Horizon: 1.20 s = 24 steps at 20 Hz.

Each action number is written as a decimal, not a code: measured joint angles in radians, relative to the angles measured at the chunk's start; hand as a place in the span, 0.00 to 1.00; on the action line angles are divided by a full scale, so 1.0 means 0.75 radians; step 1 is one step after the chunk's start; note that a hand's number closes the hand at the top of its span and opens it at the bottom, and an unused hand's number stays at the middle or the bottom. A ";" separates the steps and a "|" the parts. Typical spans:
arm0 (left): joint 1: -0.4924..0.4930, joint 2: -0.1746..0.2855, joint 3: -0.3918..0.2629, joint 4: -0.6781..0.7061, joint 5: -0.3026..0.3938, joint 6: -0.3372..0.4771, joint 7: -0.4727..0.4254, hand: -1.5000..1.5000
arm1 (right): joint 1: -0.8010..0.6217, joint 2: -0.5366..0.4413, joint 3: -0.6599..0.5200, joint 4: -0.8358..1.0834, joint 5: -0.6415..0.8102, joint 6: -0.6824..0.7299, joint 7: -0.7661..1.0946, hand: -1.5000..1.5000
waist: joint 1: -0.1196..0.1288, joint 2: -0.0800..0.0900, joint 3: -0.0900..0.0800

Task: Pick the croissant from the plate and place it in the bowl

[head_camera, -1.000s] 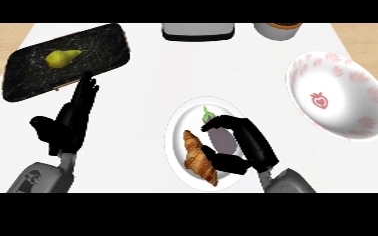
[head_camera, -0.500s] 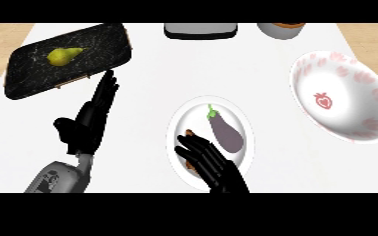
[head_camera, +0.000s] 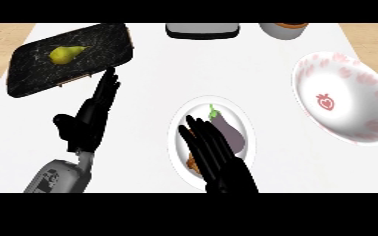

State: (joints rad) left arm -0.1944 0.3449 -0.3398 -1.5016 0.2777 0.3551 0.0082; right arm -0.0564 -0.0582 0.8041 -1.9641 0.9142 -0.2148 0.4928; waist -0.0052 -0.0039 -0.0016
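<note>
Closing on the golden-brown croissant (head_camera: pixel 193 163) well probably calls for curling fingers and thumb round the pastry alone, clear of the purple aubergine (head_camera: pixel 229 132) just beside it on the round white plate (head_camera: pixel 196 109) at lower centre of the frame. The black right hand (head_camera: pixel 219 159) lies over that plate with fingers straight and outstretched, grasping nothing, hiding all but a brown sliver of croissant at its left edge; contact cannot be told. The white, pink-patterned bowl (head_camera: pixel 336 77) sits at the right, well apart, and the black left hand (head_camera: pixel 90 117) rests open at the left.
</note>
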 measured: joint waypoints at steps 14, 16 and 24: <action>-0.019 -0.047 0.065 0.024 -0.055 -0.064 0.018 0.50 | -0.209 0.061 -0.020 0.138 -0.148 0.345 0.534 0.00 | 0.009 0.005 0.002; 0.001 -0.049 0.083 0.013 -0.072 -0.089 0.020 0.50 | -0.165 0.051 -0.025 0.115 -0.159 0.364 0.514 0.00 | 0.008 0.005 0.002; 0.042 -0.117 0.116 -0.024 -0.148 -0.118 0.046 0.50 | -0.048 0.029 -0.071 0.103 -0.219 0.348 0.352 0.00 | 0.007 0.004 0.002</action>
State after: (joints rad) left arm -0.1632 0.2571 -0.2527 -1.5194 0.1666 0.2663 0.0426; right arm -0.0925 -0.0366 0.7507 -1.8868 0.7500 0.0462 0.7567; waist 0.0003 -0.0005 0.0002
